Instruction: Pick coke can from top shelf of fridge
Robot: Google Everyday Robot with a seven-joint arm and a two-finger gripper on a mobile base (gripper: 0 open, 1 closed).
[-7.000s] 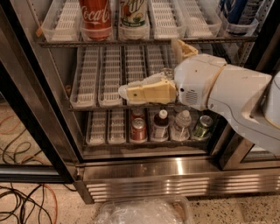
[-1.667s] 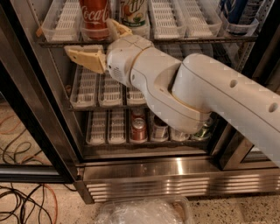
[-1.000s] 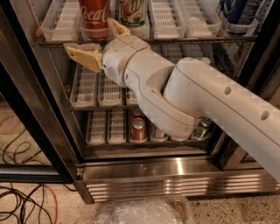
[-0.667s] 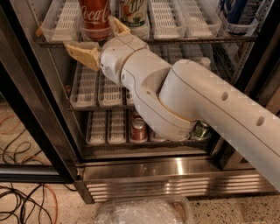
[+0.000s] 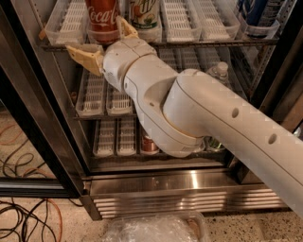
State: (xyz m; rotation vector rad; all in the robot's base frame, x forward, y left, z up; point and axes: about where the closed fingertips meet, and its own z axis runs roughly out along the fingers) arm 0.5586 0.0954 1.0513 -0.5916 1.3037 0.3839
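Note:
The coke can point(image 5: 102, 19), red with white script, stands in a pale plastic lane on the top shelf point(image 5: 213, 42) of the fridge point(image 5: 189, 182), at the upper left. My gripper point(image 5: 102, 41) is open right in front of the can's lower part. One tan finger point(image 5: 85, 54) reaches out left below the can and the other finger point(image 5: 127, 27) rises on the can's right side. My big white arm crosses from the lower right and hides much of the middle shelves.
A white-and-green can point(image 5: 144, 16) stands just right of the coke can. A blue can point(image 5: 260, 12) sits at top right and a clear bottle point(image 5: 218, 73) on the middle shelf. The black door frame point(image 5: 28, 118) stands left. Cables point(image 5: 28, 222) and a plastic bag point(image 5: 156, 229) lie on the floor.
My gripper has moved left and a little up to the top shelf. It now hovers by the coke can, still open.

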